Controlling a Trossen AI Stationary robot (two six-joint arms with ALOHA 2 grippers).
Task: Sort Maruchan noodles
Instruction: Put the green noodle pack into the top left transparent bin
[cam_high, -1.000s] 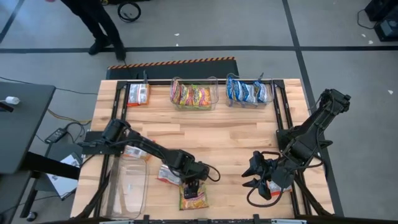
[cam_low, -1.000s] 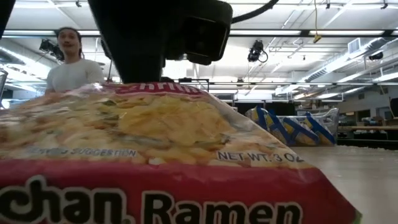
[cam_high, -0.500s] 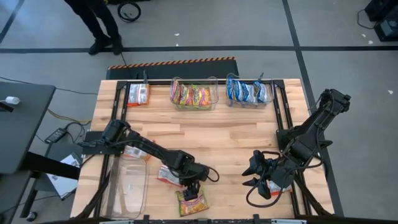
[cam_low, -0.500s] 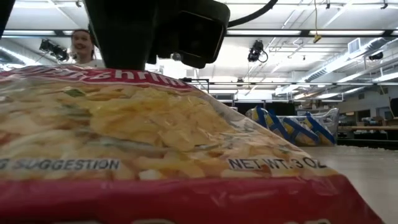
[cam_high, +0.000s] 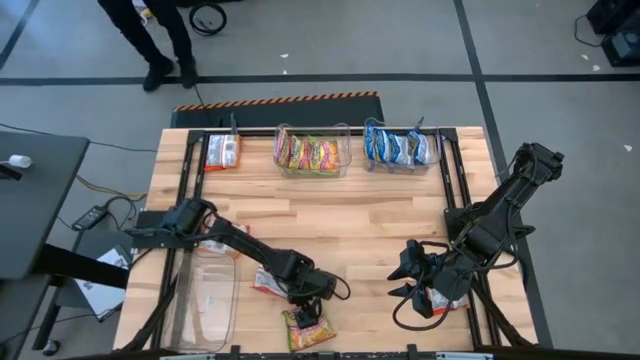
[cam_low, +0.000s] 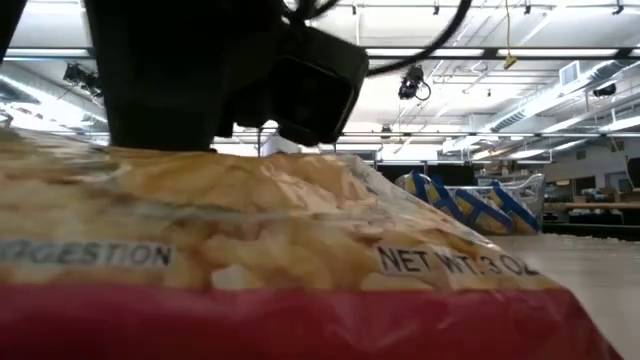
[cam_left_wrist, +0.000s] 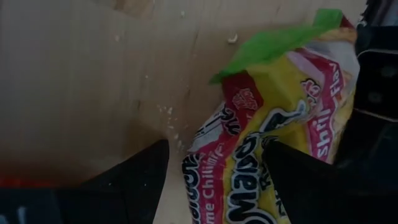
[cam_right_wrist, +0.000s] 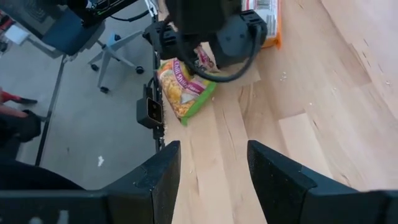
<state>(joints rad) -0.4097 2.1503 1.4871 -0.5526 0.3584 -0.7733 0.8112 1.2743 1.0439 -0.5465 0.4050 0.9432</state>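
A crinkly yellow-green packet (cam_high: 309, 330) of Maruchan noodles, with red lettering and a green corner, is seen at the near edge of the wooden table (cam_high: 380, 215), close to the low camera, so that its glossy printed face fills most of the low view (cam_low: 250, 250). It is lying between the fingers of the left gripper (cam_high: 312, 312), which are wide open; in the left wrist view the wrapper (cam_left_wrist: 280, 124) is seen between the two dark fingers (cam_left_wrist: 130, 180). A red-orange packet (cam_high: 268, 283) is lying just beside the left arm, partly hidden by it.

At the far edge, a clear tub (cam_high: 312, 152) is filled with upright yellow-green packets, and a second clear tub (cam_high: 400, 146) with blue-and-white ones; a single red-orange packet (cam_high: 222, 151) is lying flat at the far left corner. An empty clear tub (cam_high: 205, 300) is set at the near left.

The right gripper (cam_high: 404, 282) is held over the near right of the table, its fingers spread with nothing between them.

The tabletop is of pale butcher-block planks, dusted with crumbs. Grey floor surrounds it, and a person's legs (cam_high: 160, 35) are seen beyond the far side.
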